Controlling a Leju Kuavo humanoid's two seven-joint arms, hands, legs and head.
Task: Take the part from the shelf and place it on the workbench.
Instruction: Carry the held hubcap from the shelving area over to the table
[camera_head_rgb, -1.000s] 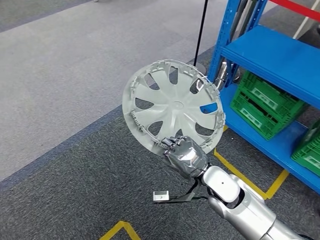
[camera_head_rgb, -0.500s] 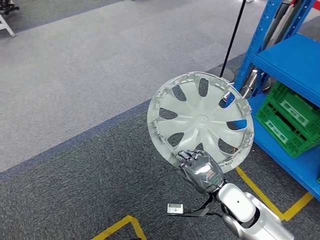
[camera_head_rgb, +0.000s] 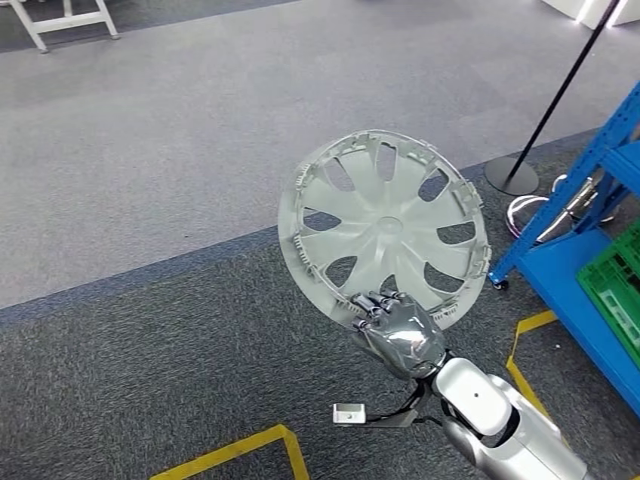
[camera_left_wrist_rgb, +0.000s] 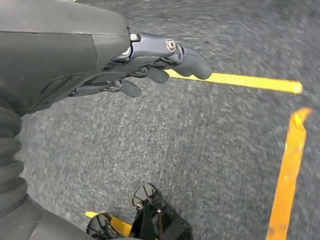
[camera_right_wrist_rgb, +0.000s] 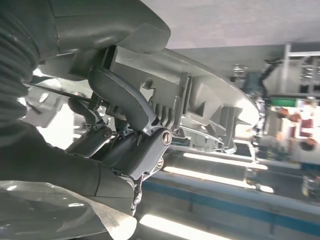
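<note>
The right hand (camera_head_rgb: 396, 330) grips the silver wheel cover (camera_head_rgb: 383, 228) by its rim (no readable writing); the left hand (camera_left_wrist_rgb: 113, 60) hangs empty, fingers loosely extended.

The part (camera_head_rgb: 385, 228) is a round, silver-grey plastic wheel cover with spoke-shaped cut-outs and a ring of small clips along its rim. It is held up above the grey carpeted floor, tilted, gripped at its near edge.

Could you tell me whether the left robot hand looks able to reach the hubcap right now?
Probably not as things stand: the left robot hand hangs empty over the carpet, while the right robot hand holds the hubcap up by its rim.
</note>
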